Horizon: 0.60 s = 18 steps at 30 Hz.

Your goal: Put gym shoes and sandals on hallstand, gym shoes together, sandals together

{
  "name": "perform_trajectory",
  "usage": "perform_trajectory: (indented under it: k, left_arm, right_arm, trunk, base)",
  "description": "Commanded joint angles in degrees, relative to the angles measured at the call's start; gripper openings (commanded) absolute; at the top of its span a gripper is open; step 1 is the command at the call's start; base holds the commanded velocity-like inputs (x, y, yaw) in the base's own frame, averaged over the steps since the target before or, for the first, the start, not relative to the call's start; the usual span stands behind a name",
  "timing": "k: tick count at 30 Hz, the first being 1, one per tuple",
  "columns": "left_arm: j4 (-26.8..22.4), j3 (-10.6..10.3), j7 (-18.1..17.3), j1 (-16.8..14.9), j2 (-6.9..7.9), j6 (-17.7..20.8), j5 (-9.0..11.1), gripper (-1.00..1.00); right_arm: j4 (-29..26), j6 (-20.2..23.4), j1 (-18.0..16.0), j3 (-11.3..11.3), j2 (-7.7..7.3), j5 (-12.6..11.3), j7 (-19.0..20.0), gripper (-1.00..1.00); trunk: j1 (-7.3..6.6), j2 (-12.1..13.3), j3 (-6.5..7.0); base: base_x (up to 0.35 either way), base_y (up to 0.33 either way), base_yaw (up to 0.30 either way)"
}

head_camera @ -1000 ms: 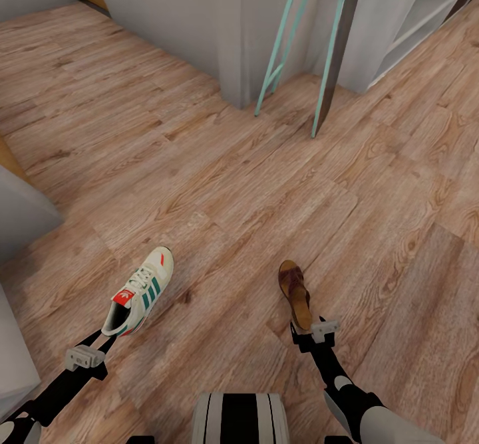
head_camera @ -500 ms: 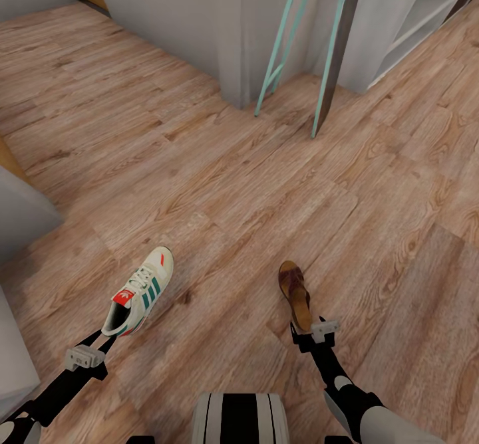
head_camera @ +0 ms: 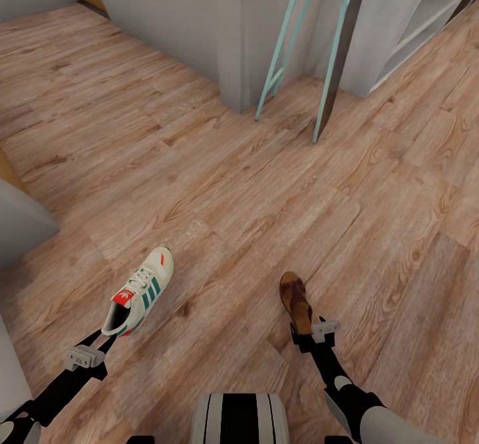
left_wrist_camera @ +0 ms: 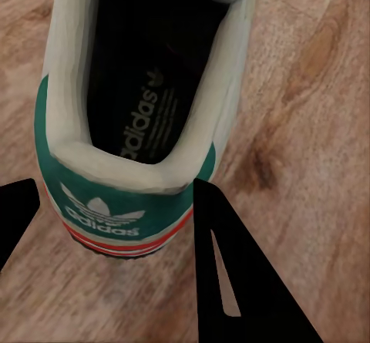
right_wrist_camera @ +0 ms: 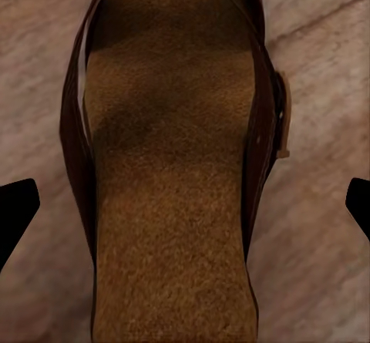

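Carrying one cream-white lace-up gym shoe with green stripes (head_camera: 140,291) by its heel in the left gripper (head_camera: 106,344), fingers closed either side of the green heel patch (left_wrist_camera: 116,208), toe pointing forward and away. One dark brown leather open-toe sandal (head_camera: 295,301) lies on the floor with its heel end between the open fingers of the right gripper (head_camera: 307,331), sole level; fingertips (right_wrist_camera: 17,212) sit wide of the sandal. Holding only the gym shoe above the brown wood-plank corridor floor (head_camera: 219,205). Standing well ahead at the upper right: pale grey open-shelved hallstand (head_camera: 412,12), beside teal ladder legs (head_camera: 279,52).
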Motion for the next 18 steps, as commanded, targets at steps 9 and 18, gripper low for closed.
perform_trajectory:
  k: [9, 18]
  left_arm:
    - [0.06, 0.05, -0.38, -0.02, 0.03, 0.06, 0.4, -1.0]
    - [0.03, 0.05, -0.38, -0.02, 0.03, 0.05, 0.4, -1.0]
  right_arm:
    - [0.06, -0.13, -0.03, -0.16, 0.02, 0.55, -0.32, 1.0]
    - [0.1, -0.13, -0.03, -0.16, 0.02, 0.55, -0.32, 1.0]
  trunk:
    - [0.12, -0.08, -1.14]
    - [0.12, -0.08, -1.14]
  base:
    - [0.011, 0.0, 0.0]
    - [0.001, 0.0, 0.0]
